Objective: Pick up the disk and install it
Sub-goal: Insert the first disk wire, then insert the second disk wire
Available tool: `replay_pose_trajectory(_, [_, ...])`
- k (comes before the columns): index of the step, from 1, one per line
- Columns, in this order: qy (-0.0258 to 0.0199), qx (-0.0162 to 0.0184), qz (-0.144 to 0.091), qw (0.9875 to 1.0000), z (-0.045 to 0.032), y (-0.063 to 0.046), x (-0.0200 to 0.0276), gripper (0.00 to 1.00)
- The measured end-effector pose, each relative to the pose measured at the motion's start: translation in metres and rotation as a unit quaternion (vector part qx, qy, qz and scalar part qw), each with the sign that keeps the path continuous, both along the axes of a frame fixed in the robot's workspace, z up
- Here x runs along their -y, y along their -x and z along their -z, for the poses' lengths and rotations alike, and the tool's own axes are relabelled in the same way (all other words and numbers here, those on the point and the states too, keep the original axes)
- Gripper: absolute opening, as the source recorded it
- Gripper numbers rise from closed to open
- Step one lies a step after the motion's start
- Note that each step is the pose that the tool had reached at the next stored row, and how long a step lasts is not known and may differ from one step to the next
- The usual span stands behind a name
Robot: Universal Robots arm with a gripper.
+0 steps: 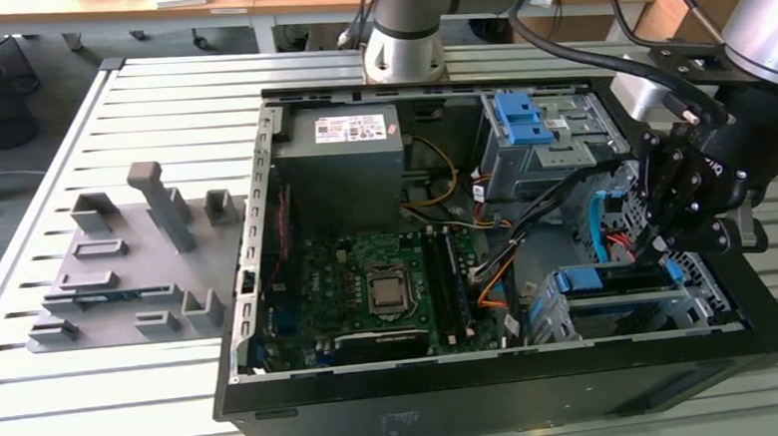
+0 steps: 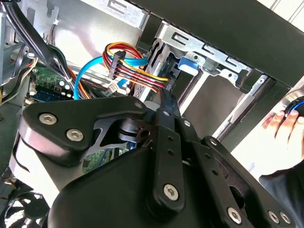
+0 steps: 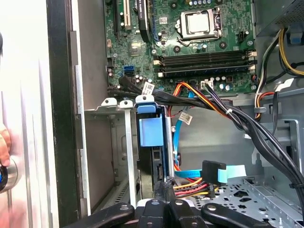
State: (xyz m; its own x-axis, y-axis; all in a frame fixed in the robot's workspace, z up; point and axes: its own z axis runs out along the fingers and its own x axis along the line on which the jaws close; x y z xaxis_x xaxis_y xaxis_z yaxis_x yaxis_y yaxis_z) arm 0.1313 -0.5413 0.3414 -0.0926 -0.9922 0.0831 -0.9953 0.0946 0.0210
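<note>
The disk (image 1: 611,279) stands on edge in the metal drive cage (image 1: 693,307) at the near right corner of the open computer case, its blue rails showing along the top. In the first wrist view the disk's blue rail (image 3: 151,131) and dark body sit between the cage walls. My gripper (image 1: 653,249) hangs just above the disk's outer end, by the coloured cables. Its fingers (image 3: 165,186) are shut together, tips at the disk's edge and holding nothing. The second wrist view has the gripper (image 2: 164,98) close to the disk's blue rail end (image 2: 188,64).
Cable bundles (image 3: 223,107) cross beside the cage. A second drive cage with a blue latch (image 1: 523,119) sits at the case's back right, the grey power supply (image 1: 345,160) at back left, the motherboard (image 1: 380,288) in the middle. A grey fixture (image 1: 125,262) lies outside. A person's hand (image 2: 285,124) is near the case.
</note>
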Motion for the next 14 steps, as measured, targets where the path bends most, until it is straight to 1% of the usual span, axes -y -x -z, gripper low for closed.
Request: replay_pose_trajectory(14, [0.0002,0.0001,0.0,1.0,-0.0013,0.0014,-0.0001,0.11])
